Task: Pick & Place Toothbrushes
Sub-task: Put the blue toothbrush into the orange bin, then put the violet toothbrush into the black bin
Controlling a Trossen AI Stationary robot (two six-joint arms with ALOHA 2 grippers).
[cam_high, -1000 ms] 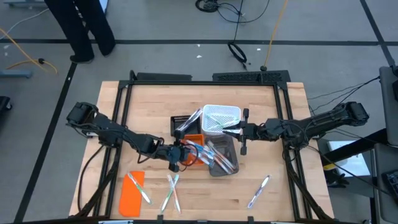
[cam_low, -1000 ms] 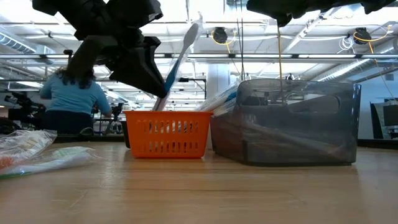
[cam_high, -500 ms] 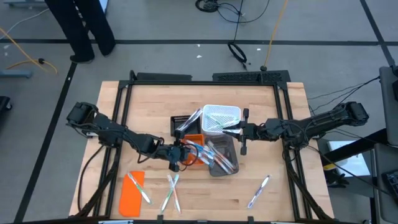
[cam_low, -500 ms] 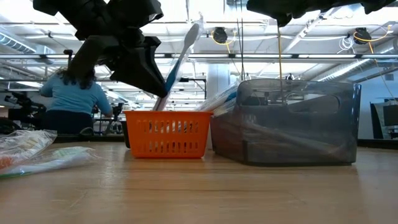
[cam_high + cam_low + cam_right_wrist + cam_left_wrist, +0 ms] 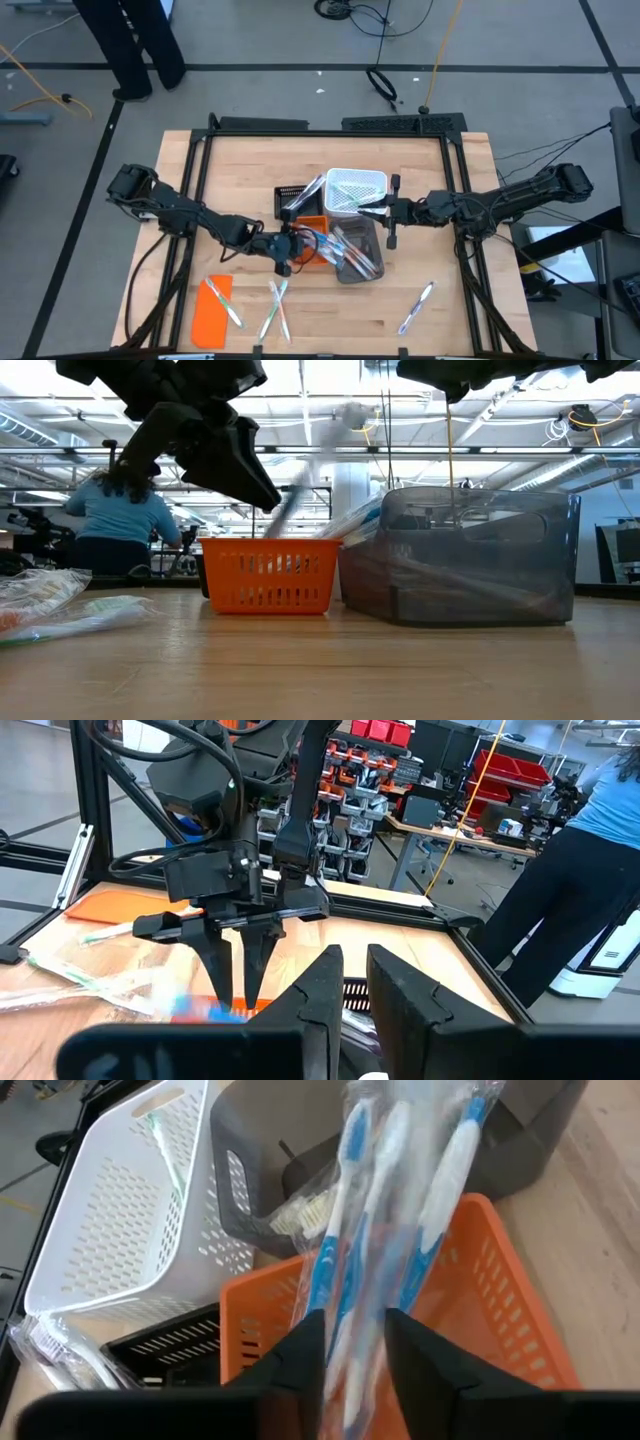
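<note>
My left gripper [image 5: 284, 251] [image 5: 355, 1320] hovers open over the orange basket [image 5: 311, 229] [image 5: 268, 575]. A wrapped blue-and-white toothbrush [image 5: 300, 490] [image 5: 345, 1270] shows blurred and tilted, passing between the fingers with its lower end in the basket. My right gripper [image 5: 366, 209] [image 5: 350, 952] waits by the white basket [image 5: 355, 190], nearly shut, with a white-and-green toothbrush [image 5: 370, 206] at its fingers. More toothbrushes lie in the grey bin [image 5: 358, 255]. Others lie flat on the table [image 5: 275, 306] [image 5: 416, 307]. My right gripper is slightly open and does not hold the white-and-green toothbrush [image 5: 372, 207], which only reaches its fingers over the white basket's near right corner.
A black basket [image 5: 290, 193] sits left of the white one. A flat orange lid [image 5: 212, 310] with a toothbrush [image 5: 230, 308] beside it lies near the table's near left edge. A crumpled clear wrapper [image 5: 40, 605] lies on the table. A person in blue [image 5: 125, 510] is behind the table.
The toothbrush that stood steeply upright at my left gripper has tipped over toward the grey bin and now shows blurred, its lower end staying in the orange basket. My left gripper has let it go and shifted slightly.
</note>
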